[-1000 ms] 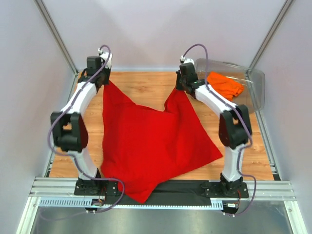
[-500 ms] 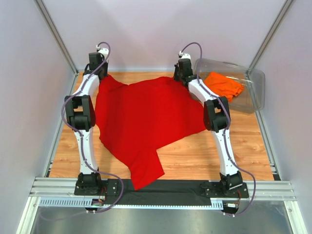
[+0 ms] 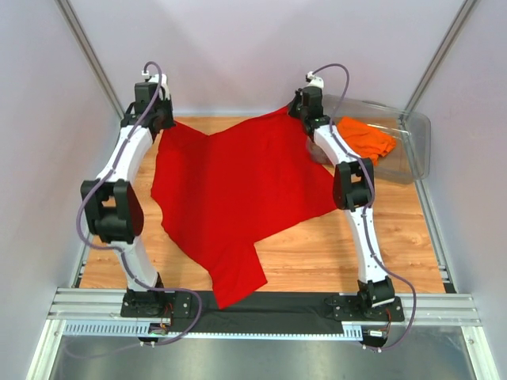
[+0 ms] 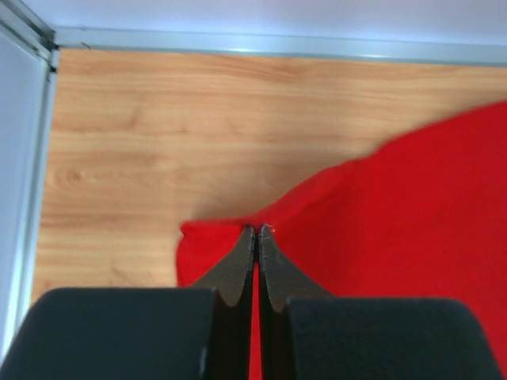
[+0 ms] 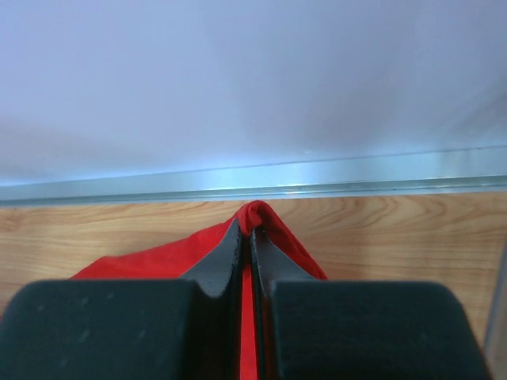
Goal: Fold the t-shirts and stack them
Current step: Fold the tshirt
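The red t-shirt (image 3: 238, 186) is stretched over the wooden table, its near part trailing to the front edge. My left gripper (image 3: 158, 125) is shut on its far left corner; the left wrist view shows the cloth (image 4: 396, 206) pinched between the shut fingers (image 4: 238, 269). My right gripper (image 3: 297, 111) is shut on the far right corner, held near the back rail; the right wrist view shows a fold of red cloth (image 5: 261, 218) at the fingertips. The orange t-shirt (image 3: 364, 138) lies crumpled in the clear plastic bin (image 3: 416, 131) at the back right.
The wooden table (image 3: 333, 245) is bounded by aluminium rails and white walls. A black mat (image 3: 301, 305) runs along the near edge between the arm bases. The back rail (image 5: 317, 190) lies just beyond the right gripper.
The right gripper carried the shirt's corner toward the back. The cloth spread out flatter and its near end pulled back from the front edge.
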### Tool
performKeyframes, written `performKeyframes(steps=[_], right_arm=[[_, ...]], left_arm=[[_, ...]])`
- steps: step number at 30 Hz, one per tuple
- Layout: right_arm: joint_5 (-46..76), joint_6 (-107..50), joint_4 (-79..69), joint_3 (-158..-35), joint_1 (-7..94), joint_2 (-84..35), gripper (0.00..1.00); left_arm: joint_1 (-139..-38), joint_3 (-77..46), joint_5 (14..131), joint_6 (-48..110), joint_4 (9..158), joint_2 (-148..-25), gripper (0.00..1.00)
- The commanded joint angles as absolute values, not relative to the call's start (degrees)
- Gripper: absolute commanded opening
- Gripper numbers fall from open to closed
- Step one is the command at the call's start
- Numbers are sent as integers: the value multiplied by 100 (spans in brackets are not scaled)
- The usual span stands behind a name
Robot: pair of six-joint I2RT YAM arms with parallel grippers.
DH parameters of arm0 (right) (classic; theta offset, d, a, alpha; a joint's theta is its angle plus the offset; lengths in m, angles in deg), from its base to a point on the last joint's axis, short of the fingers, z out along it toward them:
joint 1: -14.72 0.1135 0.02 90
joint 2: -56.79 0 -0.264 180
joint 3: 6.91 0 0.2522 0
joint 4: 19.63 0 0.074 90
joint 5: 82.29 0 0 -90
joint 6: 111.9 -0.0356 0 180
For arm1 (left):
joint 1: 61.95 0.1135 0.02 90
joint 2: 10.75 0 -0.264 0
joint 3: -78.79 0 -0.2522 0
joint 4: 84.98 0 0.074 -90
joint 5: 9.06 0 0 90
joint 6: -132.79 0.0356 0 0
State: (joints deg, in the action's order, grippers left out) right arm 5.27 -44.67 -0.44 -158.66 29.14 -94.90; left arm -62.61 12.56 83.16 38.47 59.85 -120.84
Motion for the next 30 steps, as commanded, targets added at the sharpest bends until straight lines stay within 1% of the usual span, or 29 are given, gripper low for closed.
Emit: performKeyframes(steps=[1,6,12,15,18,22,30], right_arm=[[691,-4870,-44,-16173,2729,-9386,0],[1393,-5134,362,-15989,2545,-9148,0],[1658,-5029,889,-15445,2492,-8674,0],[1676,-5029,925,-14970,2431,-8305,0],[1781,-4924,1056,-14846,2404,-8111,0],[1860,-4827,1504,-14899,2404,-8005,0],[1799,-4546,2181,-14776,2404,-7785,1]], left_arm=[[-6546,740,8227,3174,5464,-11017,0],[-6845,-210,8314,2593,4963,-9946,0],[-7091,-878,8305,2091,4400,-9198,0],[-7144,-1230,8323,1916,4329,-8803,0],[-7153,-1406,8393,1696,4041,-8538,0],[-7161,-1792,8156,1458,3960,-8274,0],[-7161,-2083,8209,1229,3617,-7834,0]])
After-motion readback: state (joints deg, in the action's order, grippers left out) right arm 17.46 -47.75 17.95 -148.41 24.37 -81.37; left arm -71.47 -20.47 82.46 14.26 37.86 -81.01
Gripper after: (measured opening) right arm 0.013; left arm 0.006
